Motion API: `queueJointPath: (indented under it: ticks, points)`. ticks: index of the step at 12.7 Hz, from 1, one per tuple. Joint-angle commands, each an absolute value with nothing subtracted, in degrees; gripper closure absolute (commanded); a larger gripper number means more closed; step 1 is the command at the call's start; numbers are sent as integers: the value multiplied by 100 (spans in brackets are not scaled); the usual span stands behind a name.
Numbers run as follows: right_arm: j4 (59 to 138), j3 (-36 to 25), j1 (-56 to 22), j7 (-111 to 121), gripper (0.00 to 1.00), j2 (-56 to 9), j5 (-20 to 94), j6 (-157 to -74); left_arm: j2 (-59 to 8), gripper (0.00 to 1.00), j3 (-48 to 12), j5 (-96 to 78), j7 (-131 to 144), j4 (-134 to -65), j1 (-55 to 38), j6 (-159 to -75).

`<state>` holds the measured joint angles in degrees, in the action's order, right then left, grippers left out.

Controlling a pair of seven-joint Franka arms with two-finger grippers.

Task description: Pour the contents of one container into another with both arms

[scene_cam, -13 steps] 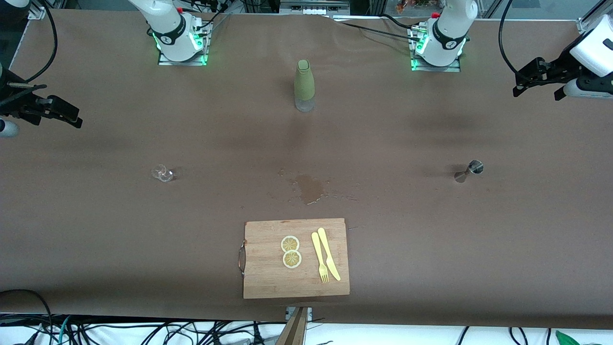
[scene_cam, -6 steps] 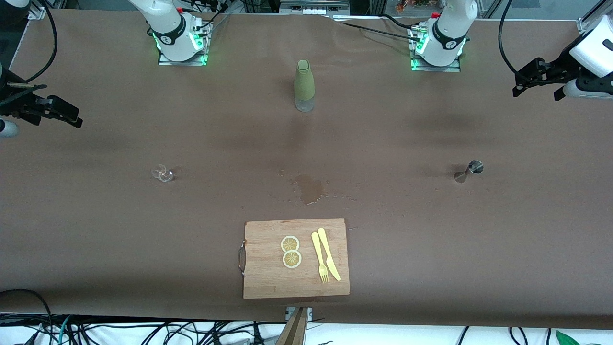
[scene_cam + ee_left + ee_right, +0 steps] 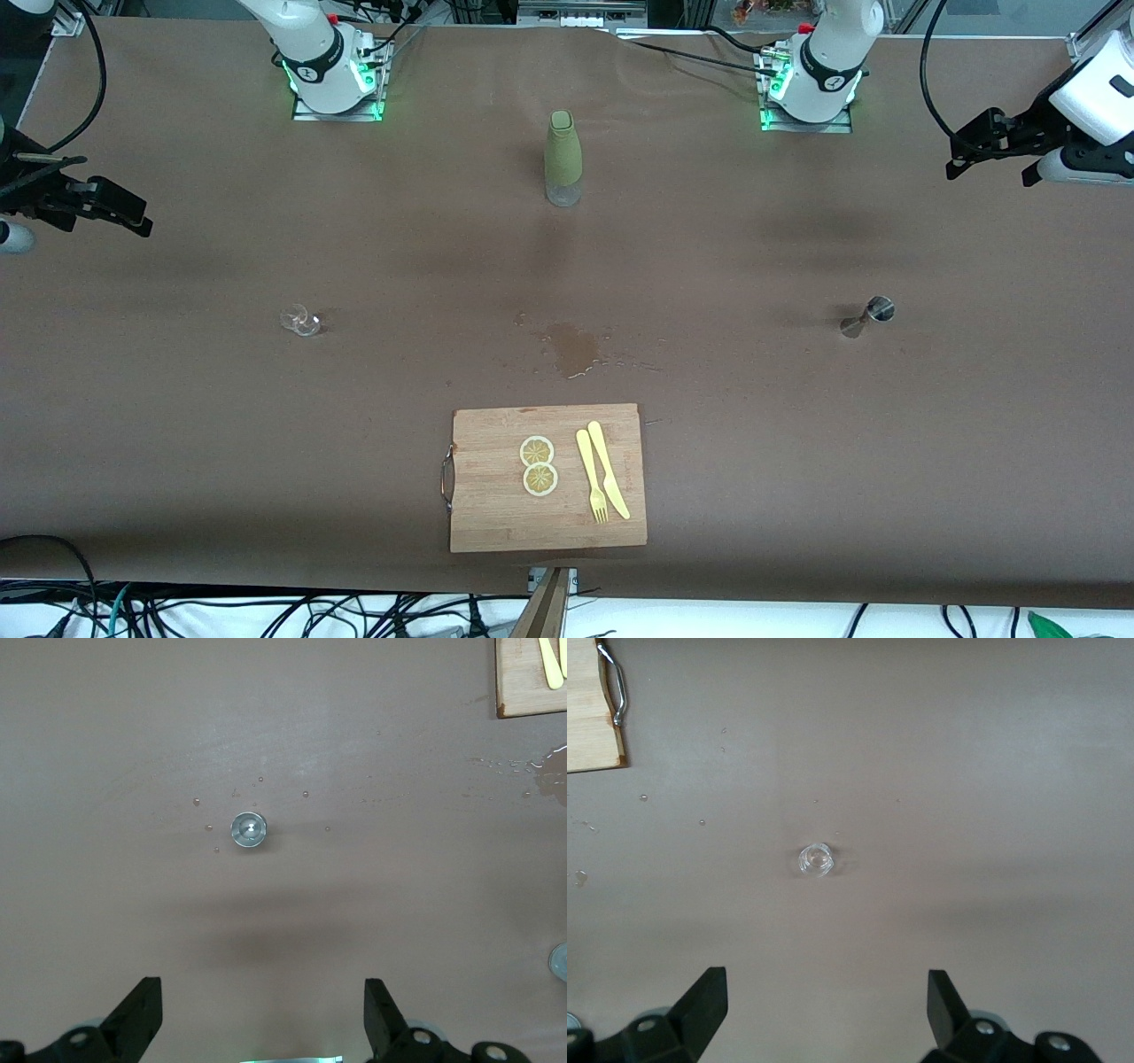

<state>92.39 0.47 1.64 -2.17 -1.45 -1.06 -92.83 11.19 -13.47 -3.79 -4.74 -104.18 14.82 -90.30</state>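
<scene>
A small clear glass (image 3: 301,321) stands toward the right arm's end of the table, and the right wrist view shows that glass (image 3: 816,859) from above. A metal jigger (image 3: 868,315) stands toward the left arm's end; the same jigger (image 3: 249,829) shows in the left wrist view. A green-sleeved bottle (image 3: 563,159) stands upright between the two bases. My left gripper (image 3: 990,167) hangs open over its end of the table, and the left gripper (image 3: 260,990) holds nothing. My right gripper (image 3: 89,208) hangs open over the other end, and the right gripper (image 3: 824,981) is likewise empty.
A wet spill (image 3: 573,347) marks the brown table cover mid-table. Nearer the front camera lies a wooden cutting board (image 3: 496,514) with two lemon slices (image 3: 538,465), a yellow fork (image 3: 591,477) and a yellow knife (image 3: 609,470). Cables hang at the table's front edge.
The left gripper has hardly moved. The right gripper and every object on the table stay where they were.
</scene>
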Motion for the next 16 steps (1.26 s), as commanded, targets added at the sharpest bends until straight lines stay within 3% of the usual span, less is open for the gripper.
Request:
queueJointPath:
  ticks: [1,16]
  points:
    - [9220,53,149,-290,0,-97,-105,-9255,1195,0,-1371,-483,-448,-10521,1503,-9088]
    - [9229,44,158,535,0,-246,-79,-9018,817,0,-545,-852,-2607,-10468,1503,-9702]
